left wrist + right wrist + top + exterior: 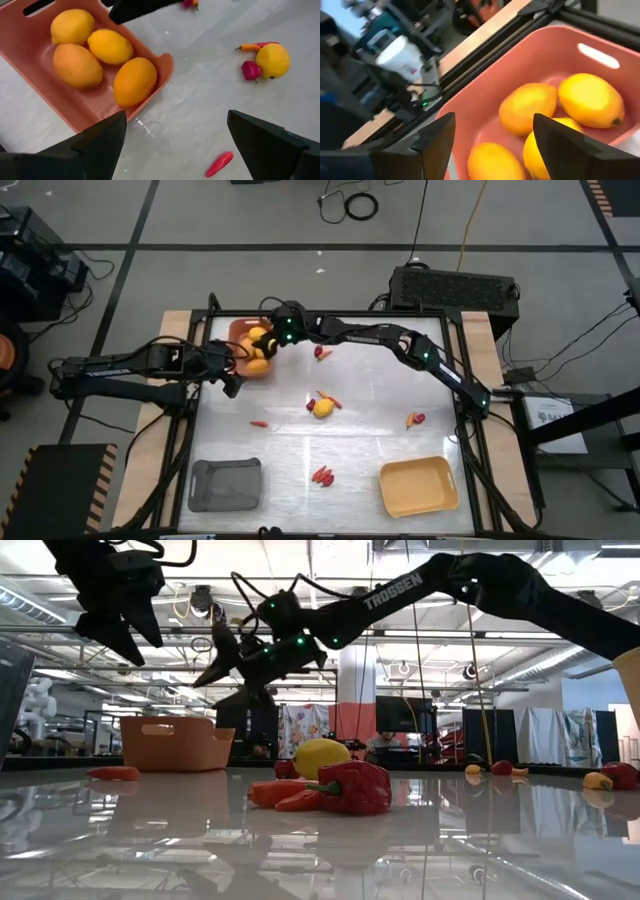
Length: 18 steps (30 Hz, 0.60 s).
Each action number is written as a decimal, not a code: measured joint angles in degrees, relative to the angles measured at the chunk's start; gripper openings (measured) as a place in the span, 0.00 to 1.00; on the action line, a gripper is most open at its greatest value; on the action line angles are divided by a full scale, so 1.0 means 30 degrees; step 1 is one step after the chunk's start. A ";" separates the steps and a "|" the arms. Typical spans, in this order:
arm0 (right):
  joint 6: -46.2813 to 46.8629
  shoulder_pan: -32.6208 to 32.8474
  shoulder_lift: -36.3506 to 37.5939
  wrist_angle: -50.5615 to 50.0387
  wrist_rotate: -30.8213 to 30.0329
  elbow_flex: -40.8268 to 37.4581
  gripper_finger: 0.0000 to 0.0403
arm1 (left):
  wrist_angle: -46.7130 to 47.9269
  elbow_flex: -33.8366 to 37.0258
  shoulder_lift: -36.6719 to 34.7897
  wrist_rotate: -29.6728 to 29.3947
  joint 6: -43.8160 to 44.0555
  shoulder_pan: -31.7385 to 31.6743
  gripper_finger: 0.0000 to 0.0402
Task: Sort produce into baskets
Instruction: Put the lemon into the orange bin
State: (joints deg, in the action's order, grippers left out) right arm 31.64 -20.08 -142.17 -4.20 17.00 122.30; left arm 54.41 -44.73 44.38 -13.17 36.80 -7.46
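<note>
Left wrist view: four lemons (111, 46) in orange-brown basket (159, 80)

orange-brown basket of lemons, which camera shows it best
The left wrist view: the orange-brown basket takes up its upper left, with all four lemons countable. The right wrist view crops it to one end. The high view has the right hand over it. The low view shows only its side wall, contents hidden.

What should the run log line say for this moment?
right hand: open over orange basket | lemons: four inside | left hand: open beside
</note>
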 joint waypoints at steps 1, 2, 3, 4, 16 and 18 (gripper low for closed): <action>-0.0236 -0.0159 0.0120 -0.0282 0.0742 0.0000 0.66 | -0.0022 0.0000 0.0001 -0.0016 0.0000 0.0000 0.88; -0.0487 -0.0323 0.0276 -0.0508 0.1534 0.0000 0.66 | -0.0101 0.0000 0.0000 -0.0052 0.0000 0.0000 0.88; -0.0652 -0.0526 0.0481 -0.0754 0.2409 0.0000 0.67 | -0.0242 0.0000 0.0000 -0.0073 0.0007 0.0000 0.88; -0.0686 -0.0745 0.0746 -0.1191 0.3212 0.0000 0.67 | -0.0481 0.0000 0.0000 -0.0077 0.0007 0.0000 0.88; -0.6874 -0.1434 0.5443 -1.5847 0.4815 0.0007 0.61 | -0.4546 0.0007 0.0710 0.0136 -0.2069 0.0019 0.88; -0.8035 -0.0963 0.6350 -1.9003 0.4571 0.0007 0.60 | -0.5531 0.0007 0.1191 0.0773 -0.2992 0.0041 0.88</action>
State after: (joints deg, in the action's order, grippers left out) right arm 7.54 -22.97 -123.12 -61.20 30.71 122.32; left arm 37.82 -44.71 47.95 -10.85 27.82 -7.34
